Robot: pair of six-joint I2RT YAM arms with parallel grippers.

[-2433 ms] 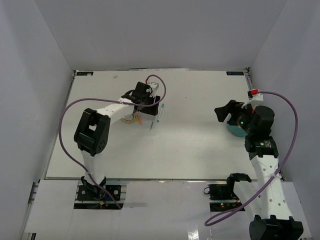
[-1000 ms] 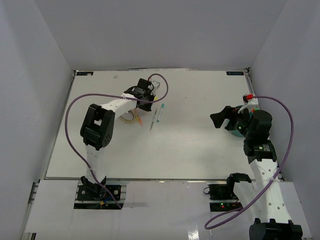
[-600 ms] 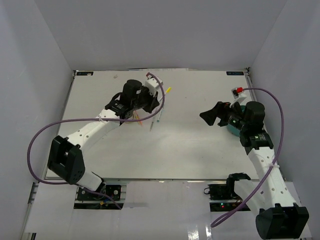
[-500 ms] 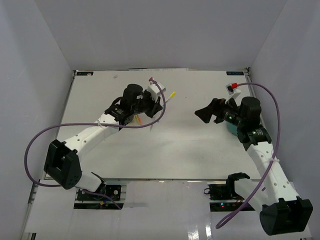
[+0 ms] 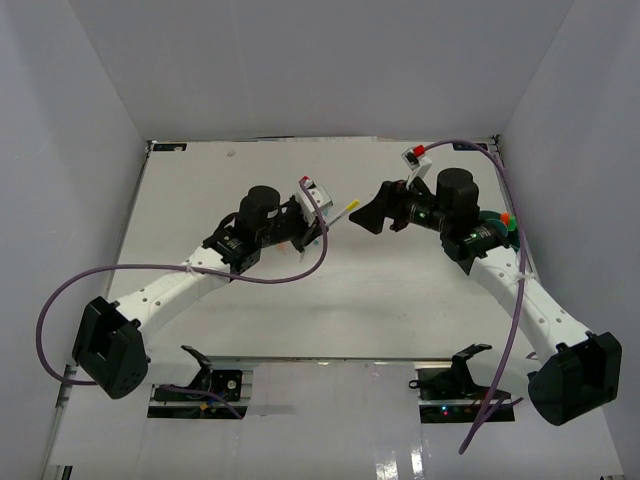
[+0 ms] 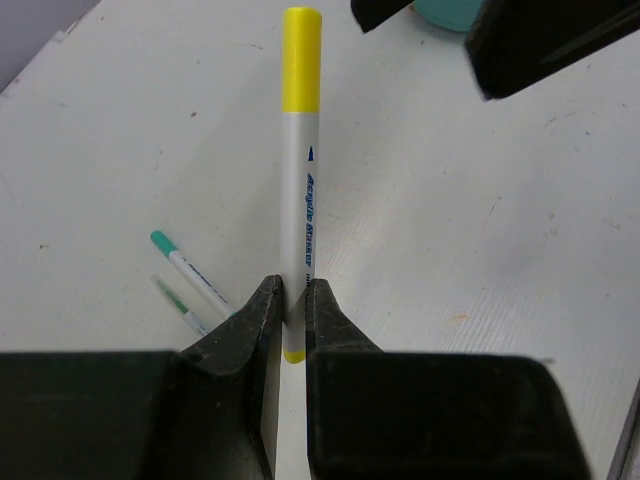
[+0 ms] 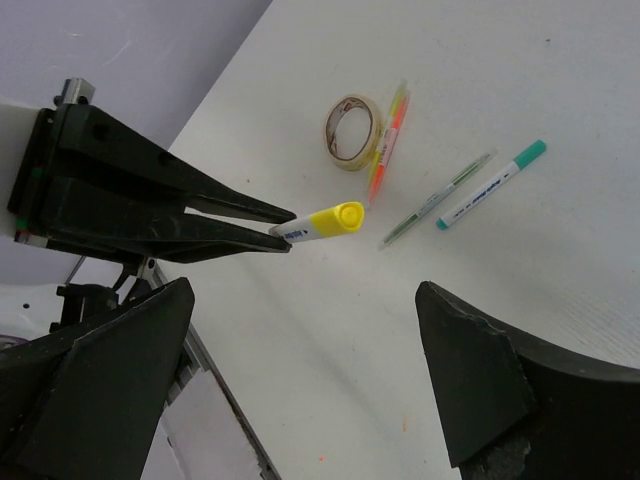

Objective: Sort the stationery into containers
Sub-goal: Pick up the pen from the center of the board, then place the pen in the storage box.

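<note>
While the left hand (image 6: 293, 292) clamps a slim marker (image 6: 301, 190) — yellow-capped — the right hand (image 7: 303, 290) gapes.

Bright, even, diffuse light falls from above — the white table (image 5: 400, 300) reads almost flat in the overhead view, with only faint, soft-edged shadows. The glossy strip (image 5: 330, 440) at the near edge throws pale glare (bottom of that view). In the left wrist view the lettering on the yellow-capped marker (image 6: 302, 180) is sharp, while the left gripper (image 6: 293, 290) is a featureless black mass and the right gripper (image 6: 425, 40) at the top is blurred. In the right wrist view its fingers (image 7: 490, 390) are dark and soft-edged — the table beyond is crisp.
</note>
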